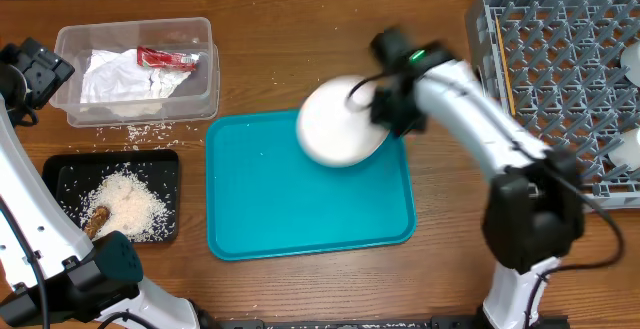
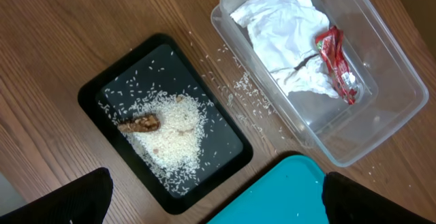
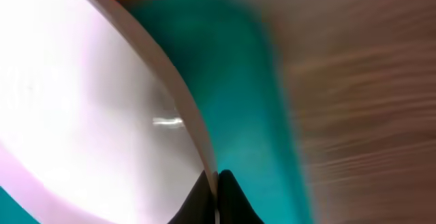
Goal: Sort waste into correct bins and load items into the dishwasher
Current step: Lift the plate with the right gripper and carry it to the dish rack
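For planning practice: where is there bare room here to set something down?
Free: most of the teal tray, left of the white plate; bare table between clear tub and dish rack. Crowded: loose rice between tub and black tray.

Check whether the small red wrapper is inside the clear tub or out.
Inside: the red wrapper lies within the clear tub walls, beside the crumpled napkin.
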Available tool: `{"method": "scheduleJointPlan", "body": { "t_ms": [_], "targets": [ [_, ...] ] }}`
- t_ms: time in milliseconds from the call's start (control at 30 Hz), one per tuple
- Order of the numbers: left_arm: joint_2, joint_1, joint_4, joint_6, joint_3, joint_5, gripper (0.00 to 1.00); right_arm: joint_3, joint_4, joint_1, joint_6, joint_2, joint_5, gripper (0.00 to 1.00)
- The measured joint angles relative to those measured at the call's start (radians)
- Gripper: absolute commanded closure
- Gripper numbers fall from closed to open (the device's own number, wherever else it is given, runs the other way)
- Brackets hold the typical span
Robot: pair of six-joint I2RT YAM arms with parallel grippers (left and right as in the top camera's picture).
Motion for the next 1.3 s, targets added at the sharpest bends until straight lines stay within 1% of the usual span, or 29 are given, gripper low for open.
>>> {"method": "scheduleJointPlan", "body": {
  "t_ms": [33, 67, 100, 267, 400, 600, 733, 867, 1033, 1300],
  "targets": [
    [0.0, 0.0, 0.0, 0.0, 0.0, 0.0, 0.0, 0.054, -0.032, -0.051, -0.013, -0.017, 0.038, 0.96],
    [0.0, 0.0, 0.0, 0.0, 0.0, 0.0, 0.0, 0.068, -0.04, -0.064, -0.019, -0.022, 0.045, 0.96],
    [0.0, 0.0, 0.0, 0.0, 0.0, 0.0, 0.0, 0.144, -0.065, -0.134, -0.047, -0.047, 0.087, 0.96],
    [0.0, 0.0, 0.0, 0.0, 0.0, 0.0, 0.0, 0.308, -0.048, -0.322, -0.1, -0.11, 0.211, 0.96],
    [0.0, 0.0, 0.0, 0.0, 0.0, 0.0, 0.0, 0.322, 0.014, -0.455, -0.117, -0.127, 0.327, 0.96],
    [0.0, 0.0, 0.0, 0.0, 0.0, 0.0, 0.0, 0.312, 0.146, -0.586, -0.133, -0.122, 0.444, 0.96],
    [0.0, 0.0, 0.0, 0.0, 0.0, 0.0, 0.0, 0.312, 0.227, -0.619, -0.176, -0.118, 0.485, 0.96],
    [0.0, 0.0, 0.0, 0.0, 0.0, 0.0, 0.0, 0.312, 0.266, -0.617, -0.219, -0.088, 0.544, 0.96],
    [0.0, 0.0, 0.0, 0.0, 0.0, 0.0, 0.0, 0.312, 0.31, -0.611, -0.245, 0.009, 0.643, 0.96],
    [0.0, 0.0, 0.0, 0.0, 0.0, 0.0, 0.0, 0.311, 0.372, -0.611, -0.266, 0.136, 0.684, 0.96]
  ]
}}
